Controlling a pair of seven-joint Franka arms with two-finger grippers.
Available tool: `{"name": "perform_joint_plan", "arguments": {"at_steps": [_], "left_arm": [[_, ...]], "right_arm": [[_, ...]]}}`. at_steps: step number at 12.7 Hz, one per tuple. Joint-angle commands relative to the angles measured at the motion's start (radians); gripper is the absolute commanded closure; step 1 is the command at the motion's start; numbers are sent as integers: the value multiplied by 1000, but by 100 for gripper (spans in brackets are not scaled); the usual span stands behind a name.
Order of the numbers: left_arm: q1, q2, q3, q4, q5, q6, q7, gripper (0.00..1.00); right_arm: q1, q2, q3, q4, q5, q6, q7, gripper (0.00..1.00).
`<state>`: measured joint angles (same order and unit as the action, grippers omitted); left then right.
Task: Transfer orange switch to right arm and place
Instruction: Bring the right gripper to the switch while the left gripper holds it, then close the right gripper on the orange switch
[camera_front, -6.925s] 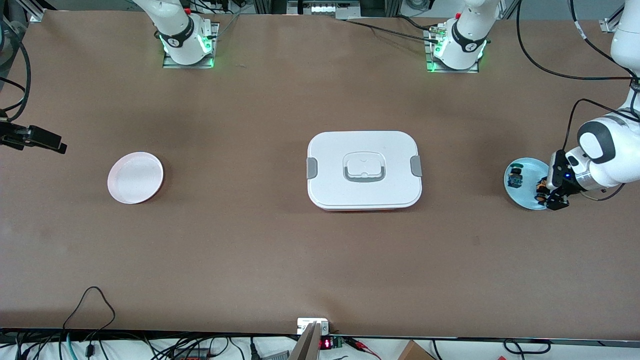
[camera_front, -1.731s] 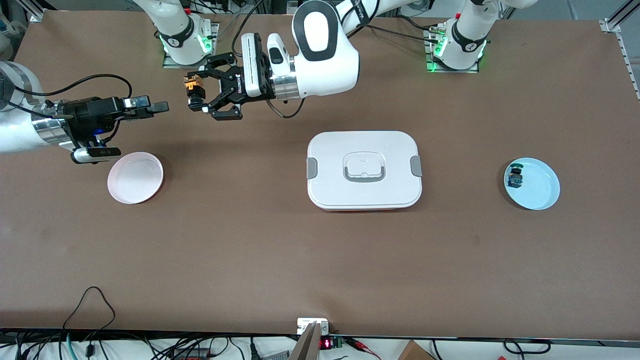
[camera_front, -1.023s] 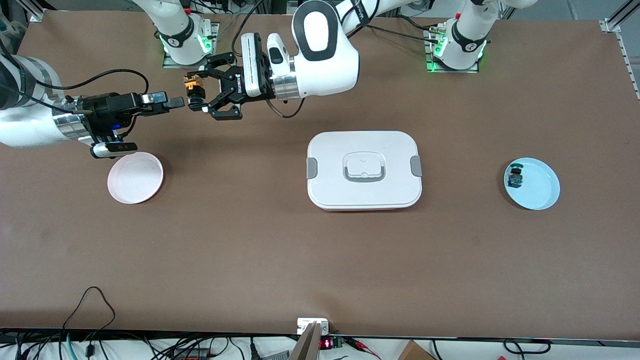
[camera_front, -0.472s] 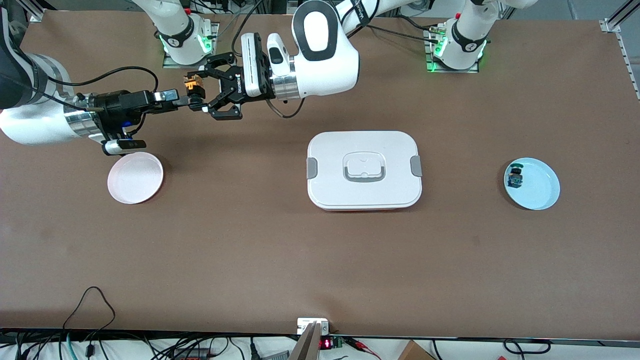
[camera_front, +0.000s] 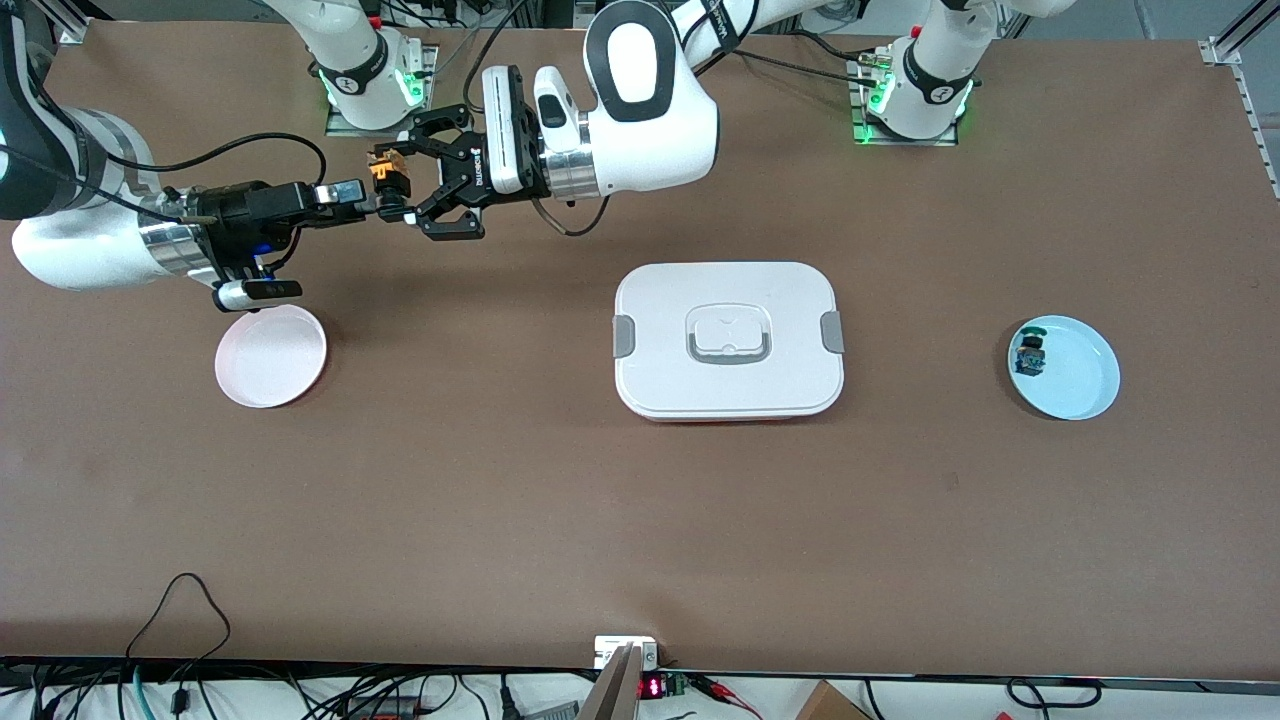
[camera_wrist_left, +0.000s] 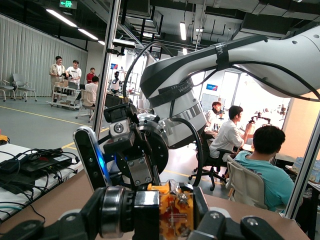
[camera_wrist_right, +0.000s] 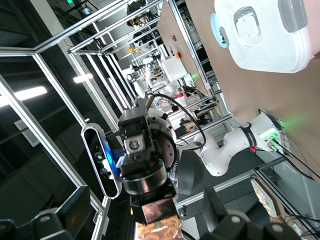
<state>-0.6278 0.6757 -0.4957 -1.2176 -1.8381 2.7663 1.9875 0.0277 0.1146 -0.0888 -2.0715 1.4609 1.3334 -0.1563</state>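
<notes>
Above the bare brown tabletop (camera_front: 500, 480) near the right arm's base, the left arm's black two-finger gripper (camera_front: 392, 195) pinches the tiny orange switch (camera_front: 384, 178) with its black stubby body, carrying white lettering too small to read. The right arm (camera_front: 75, 230), white with black bands, brings its black gripper (camera_front: 362, 200) up to the switch, one finger (camera_front: 338, 190) reaching it; it has not closed yet. In the left wrist view the orange part (camera_wrist_left: 176, 215) sits between the fingers, the right gripper's body facing it. A round pink plate (camera_front: 270, 355) lies beneath the right wrist. The white lidded rectangular box (camera_front: 728, 340) with grey latches sits mid-table, and a light blue plate (camera_front: 1075, 380) holding a small blue-and-green switch (camera_front: 1028, 357) lies toward the left arm's end
</notes>
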Motion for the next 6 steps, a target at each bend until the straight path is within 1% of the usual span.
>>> {"name": "perform_joint_plan", "arguments": {"at_steps": [1,6], "left_arm": [[-20,16,11,43,-18,18,1,97],[-20,16,11,43,-17,18,1,97]], "right_arm": [[14,-38,1,-42,30,29,-29,1],[20,-52,1,-71,30,43,-65,1]]}}
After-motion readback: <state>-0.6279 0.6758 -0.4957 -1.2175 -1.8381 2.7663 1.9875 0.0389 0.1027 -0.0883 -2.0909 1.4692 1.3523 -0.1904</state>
